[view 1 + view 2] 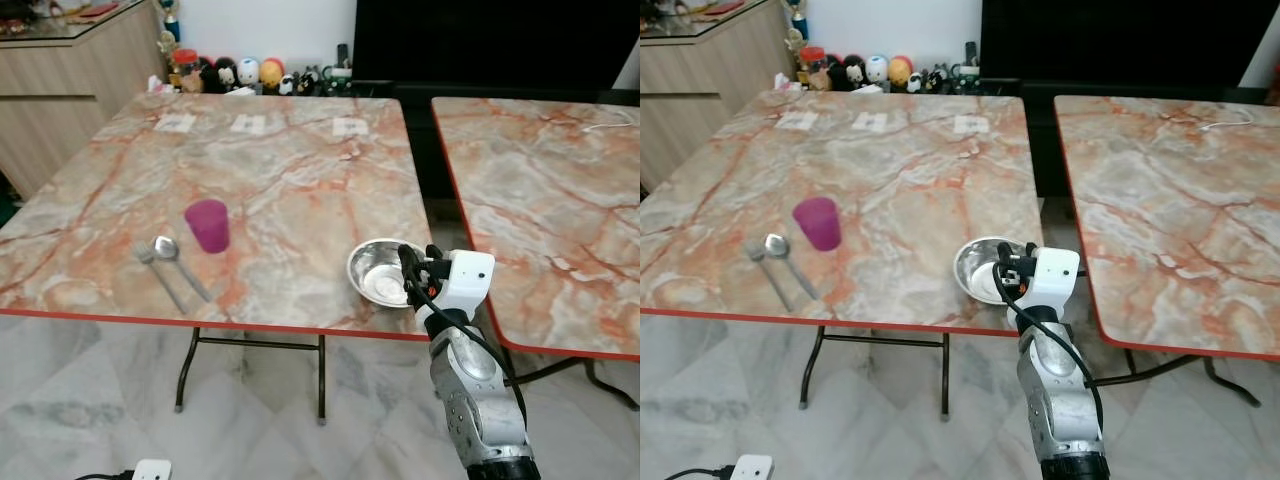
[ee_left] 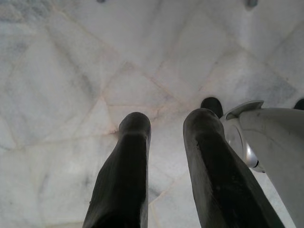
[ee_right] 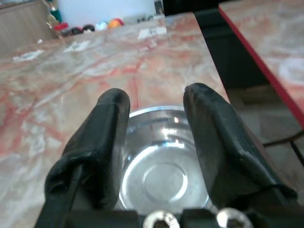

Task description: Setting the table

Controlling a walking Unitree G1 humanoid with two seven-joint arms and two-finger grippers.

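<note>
A marble-patterned desk (image 1: pixel 270 170) with a red edge carries the task's things, and a second desk (image 1: pixel 560 200) of the same pattern stands just beside it across a narrow gap, on the robot's right. The floor (image 2: pixel 71 71) below is pale marble tile.

The right end effector (image 3: pixel 154 109) reaches over the near edge of the first desk, close to its near right corner. Its two black fingers (image 3: pixel 102 142) are spread apart, with the steel bowl (image 3: pixel 161 166) lying between and below them; the fingers straddle the bowl's near part, one toward each side. Whether the fingers touch the rim cannot be told. From the head views the bowl (image 1: pixel 378 272) sits upright on the desk, just inside the near edge, and the white wrist housing covers its near right side.

The left end effector (image 2: pixel 166 128) hangs low beside the robot, pointing at the floor, its fingers parted with a clear gap and holding nothing.

A purple cup (image 1: pixel 208 225) stands upright toward the near left part of the desk, well apart from the bowl. Just beside it, nearer the left edge, a spoon (image 1: pixel 178 262) and a fork (image 1: pixel 155 268) lie side by side, handles pointing to the near edge.

Three small white cards (image 1: pixel 249 124) lie along the far edge of the desk.
</note>
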